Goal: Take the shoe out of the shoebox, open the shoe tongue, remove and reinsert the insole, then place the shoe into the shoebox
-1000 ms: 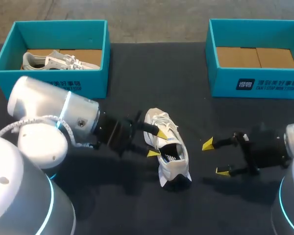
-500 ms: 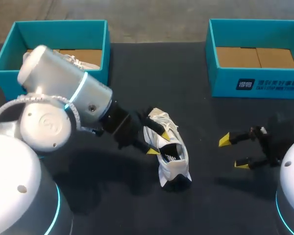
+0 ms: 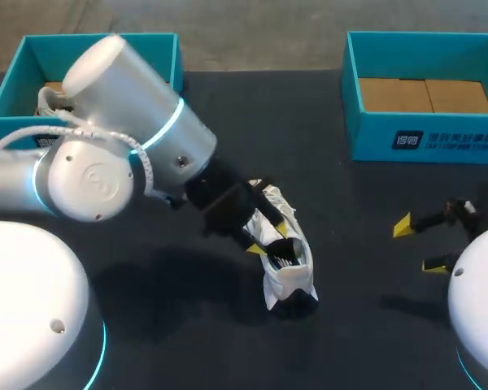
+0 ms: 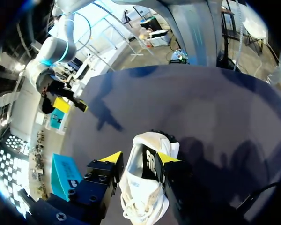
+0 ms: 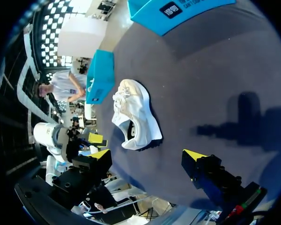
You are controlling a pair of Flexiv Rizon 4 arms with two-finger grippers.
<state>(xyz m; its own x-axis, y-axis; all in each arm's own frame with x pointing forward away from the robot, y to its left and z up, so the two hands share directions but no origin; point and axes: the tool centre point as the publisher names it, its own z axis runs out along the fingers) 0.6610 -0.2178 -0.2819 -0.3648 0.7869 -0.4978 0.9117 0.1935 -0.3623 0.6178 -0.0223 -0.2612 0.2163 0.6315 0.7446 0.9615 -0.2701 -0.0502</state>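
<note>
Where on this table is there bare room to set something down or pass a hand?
Free: the table between the left shoebox and the right shoebox, and the strip between the shoe and the right gripper. Crowded: around the shoe, where the left gripper straddles it.

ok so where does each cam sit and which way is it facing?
Head: fixed above and behind, looking down on the table; left arm comes in from the left, left tool on the shoe; right tool at the right.
Left wrist: on the left arm, looking along its fingers; left tool straddles the shoe, right tool beyond.
Right wrist: on the right arm, looking across the table at the shoe; right tool open, empty.
Shared: the shoe in all three; the right tool in head and left wrist.
</note>
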